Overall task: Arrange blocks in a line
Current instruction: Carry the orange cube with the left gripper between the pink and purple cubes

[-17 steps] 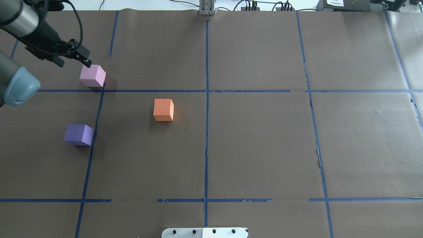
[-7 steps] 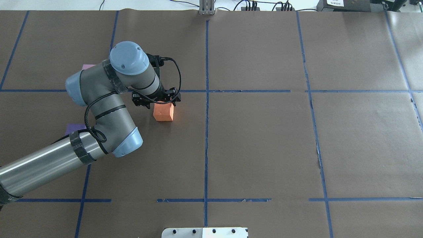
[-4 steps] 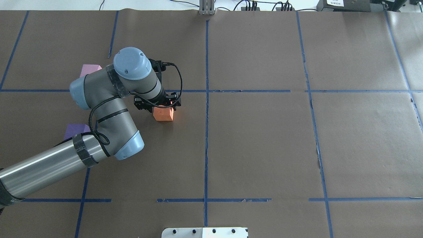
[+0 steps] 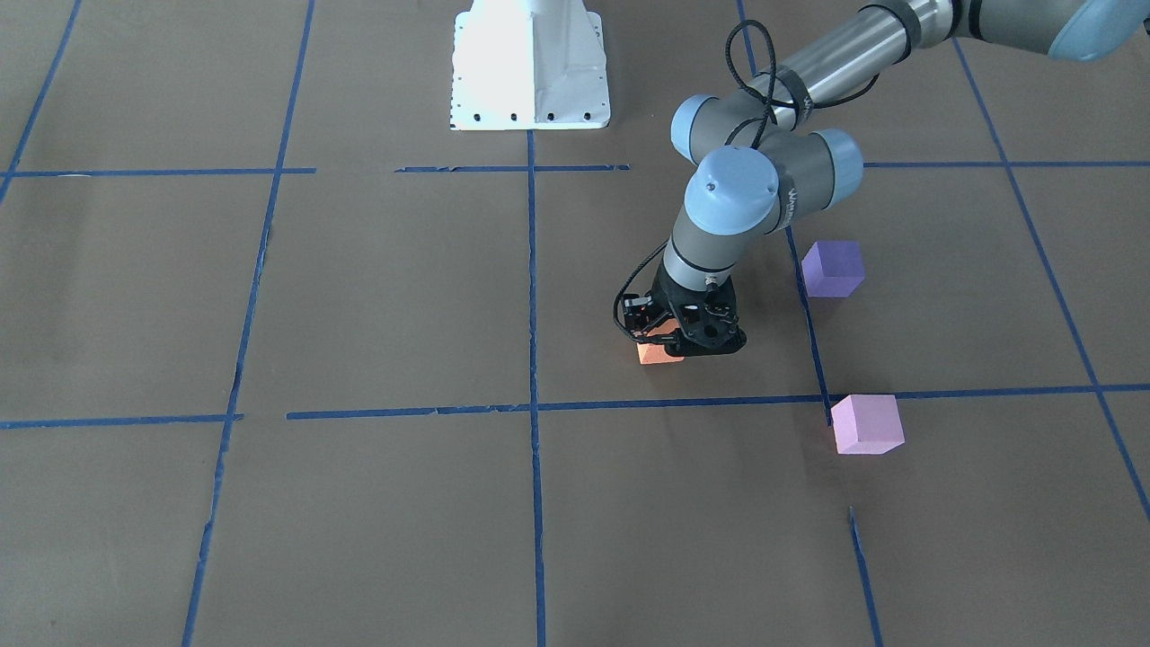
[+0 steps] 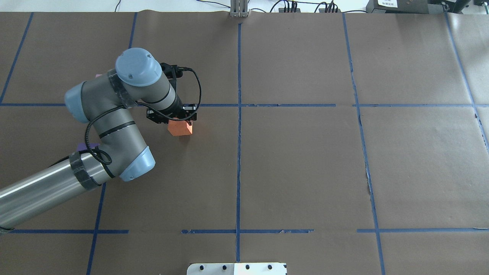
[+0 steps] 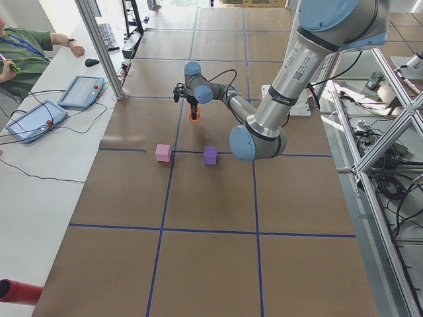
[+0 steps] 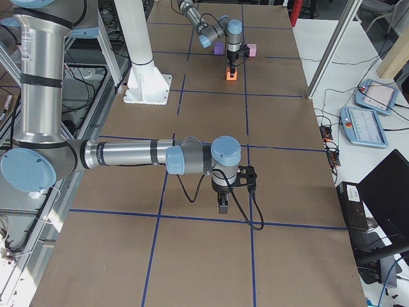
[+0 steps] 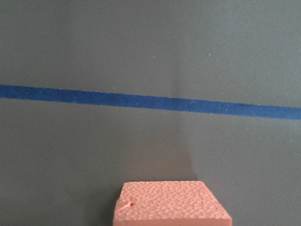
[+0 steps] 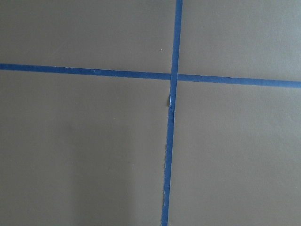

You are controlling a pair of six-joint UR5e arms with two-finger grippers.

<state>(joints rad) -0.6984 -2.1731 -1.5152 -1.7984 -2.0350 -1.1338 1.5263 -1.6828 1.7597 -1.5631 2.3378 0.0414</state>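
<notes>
My left gripper (image 5: 176, 120) is shut on the orange block (image 5: 180, 129), left of the middle tape line. From the front, the gripper (image 4: 669, 343) hides most of the block (image 4: 654, 355). The left wrist view shows the block's top (image 8: 171, 207) at the bottom edge. The dark purple block (image 4: 833, 268) and the pale pink block (image 4: 867, 424) sit apart on the paper; overhead my left arm hides most of both. My right gripper (image 7: 222, 206) hangs over bare paper far from the blocks; I cannot tell whether it is open or shut.
Brown paper with blue tape grid lines (image 5: 238, 152) covers the table. The white robot base plate (image 4: 528, 63) stands at the near edge. Tablets (image 6: 80, 91) and an operator (image 6: 23, 53) are beside the table's far side.
The left arm went from the pink block to the orange block and closed on it. In the last half second it has carried the orange block a little to the left.
</notes>
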